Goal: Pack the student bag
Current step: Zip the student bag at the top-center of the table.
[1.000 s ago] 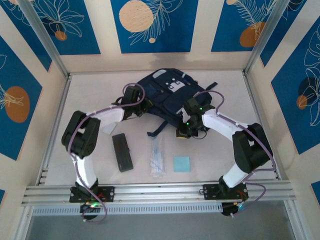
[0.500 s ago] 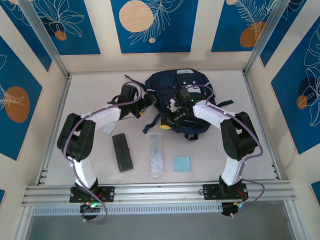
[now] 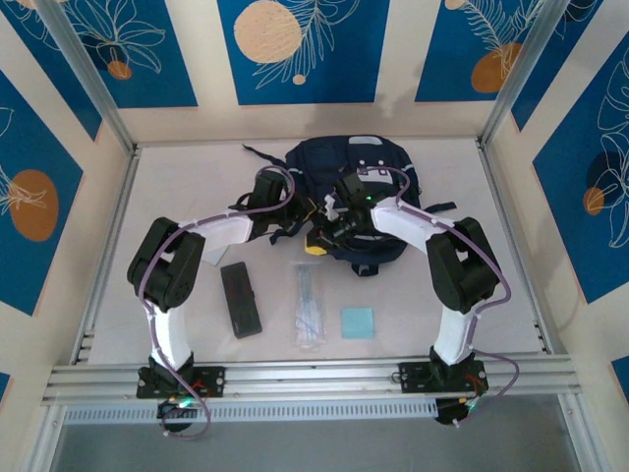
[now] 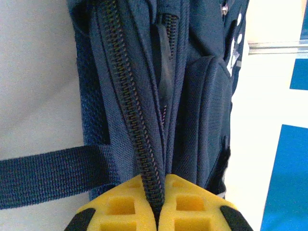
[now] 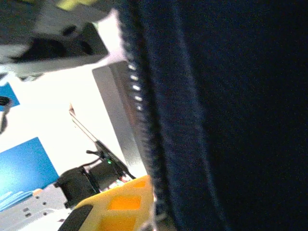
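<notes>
The student bag, dark navy with white patches near its top, lies at the back middle of the table. My left gripper is at the bag's left side. In the left wrist view its yellow fingers are shut on the bag's zipper edge, and a black strap runs off to the left. My right gripper reaches across the bag's front left edge. In the right wrist view one yellow finger presses against dark bag fabric; the other finger is hidden behind it.
In front of the bag lie a black case, a clear pouch of pens and a light blue note pad. Aluminium rails frame the table, and the arms' bases stand on the near one.
The bag has turned from tilted to square. The right arm swung left across its front. The left gripper moved right, opened, then shut on the zipper edge.
</notes>
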You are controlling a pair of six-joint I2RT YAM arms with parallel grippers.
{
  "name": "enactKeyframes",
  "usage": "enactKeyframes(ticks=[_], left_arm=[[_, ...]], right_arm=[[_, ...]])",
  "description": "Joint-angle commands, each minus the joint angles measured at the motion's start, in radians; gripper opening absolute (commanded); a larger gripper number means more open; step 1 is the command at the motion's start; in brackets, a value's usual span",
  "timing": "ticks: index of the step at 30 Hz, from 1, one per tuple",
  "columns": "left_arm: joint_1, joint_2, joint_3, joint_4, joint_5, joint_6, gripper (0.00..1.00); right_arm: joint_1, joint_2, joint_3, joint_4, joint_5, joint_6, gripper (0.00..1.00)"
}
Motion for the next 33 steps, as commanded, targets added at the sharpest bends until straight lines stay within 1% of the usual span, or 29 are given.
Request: enactKeyframes(ticks=[1,3,6,11,13,14,16,17,19,20,21,23,24,27,28,29,33], left_arm=[[0.010,0.002,0.013,0.060,-0.024,0.011,0.00],[0.027,-0.019,-0.007,0.036,-0.024,0.047,0.00],[0.054,-0.042,-0.009,-0.036,-0.009,0.121,0.00],[0.091,-0.048,0.016,-0.129,0.022,0.229,0.00],[0.110,-0.036,0.044,-0.157,0.034,0.264,0.00],[0.122,-0.026,0.065,-0.174,0.037,0.285,0.00],[0.140,-0.007,0.117,-0.227,0.028,0.324,0.00],[0.146,0.003,0.153,-0.262,0.016,0.343,0.00],[0.148,0.024,0.221,-0.323,-0.004,0.371,0.00],[0.149,0.036,0.251,-0.346,-0.005,0.374,0.04],[0.149,0.044,0.276,-0.364,0.001,0.368,0.19],[0.148,0.044,0.299,-0.388,0.013,0.344,0.54],[0.149,0.038,0.298,-0.398,0.018,0.330,0.65],[0.149,-0.006,0.256,-0.425,0.028,0.306,0.81],[0.149,-0.027,0.233,-0.425,0.028,0.299,0.83],[0.149,-0.055,0.197,-0.425,0.027,0.286,0.87],[0.146,-0.162,0.042,-0.391,0.029,0.205,0.89]], right_arm=[[-0.001,-0.077,-0.009,-0.268,-0.031,-0.157,0.00],[-0.034,-0.078,-0.012,-0.435,0.056,-0.250,0.00],[-0.083,-0.103,-0.051,-0.579,0.182,-0.347,0.00],[-0.190,-0.137,-0.082,-0.692,0.378,-0.440,0.00],[-0.243,-0.136,-0.070,-0.713,0.479,-0.438,0.00],[-0.266,-0.137,-0.059,-0.717,0.508,-0.435,0.00],[-0.284,-0.137,-0.027,-0.720,0.570,-0.415,0.00],[-0.283,-0.137,-0.005,-0.712,0.588,-0.402,0.00],[-0.268,-0.132,0.033,-0.660,0.507,-0.384,0.00],[-0.254,-0.133,0.043,-0.608,0.428,-0.369,0.00],[-0.238,-0.132,0.049,-0.544,0.346,-0.354,0.00],[-0.201,-0.129,0.048,-0.415,0.225,-0.296,0.00],[-0.182,-0.125,0.048,-0.333,0.172,-0.262,0.00],[-0.133,-0.102,0.068,-0.153,0.110,-0.155,0.00],[-0.121,-0.093,0.080,-0.115,0.103,-0.131,0.00],[-0.110,-0.084,0.094,-0.077,0.101,-0.107,0.00],[-0.088,-0.036,0.160,0.025,0.061,-0.041,0.00]])
